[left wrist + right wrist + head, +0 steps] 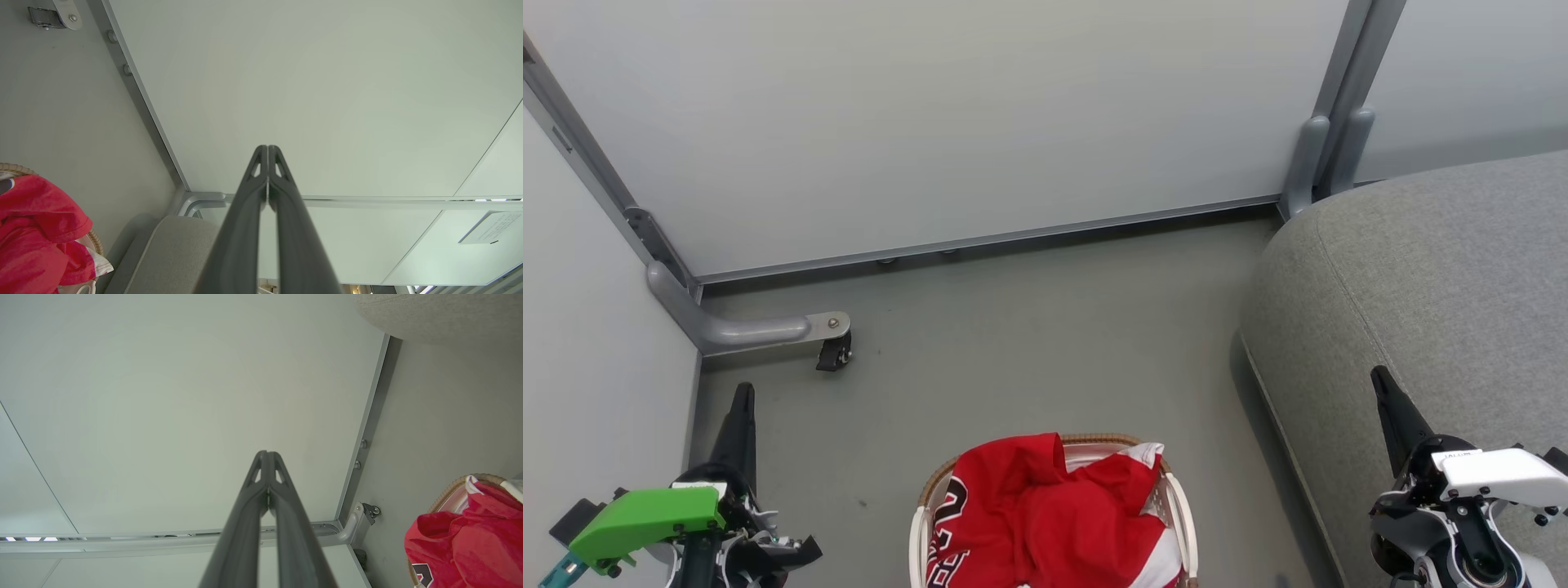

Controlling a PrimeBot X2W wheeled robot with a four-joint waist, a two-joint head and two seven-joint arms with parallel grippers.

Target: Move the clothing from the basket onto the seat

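Head view: the clothing point(1054, 514) lies heaped in the basket point(1094, 439) on the floor point(1029, 343); the seat point(1437, 278) stands just to its right.
Progress: apparently nothing moved yet; every jersey still has to go across.
Left gripper point(743, 396): fingers pressed together, empty, left of the basket.
Right gripper point(1380, 377): closed, empty, over the seat's near edge.
Orientation: crumpled heap, no clear long axis; numerals on its left side, turned sideways.
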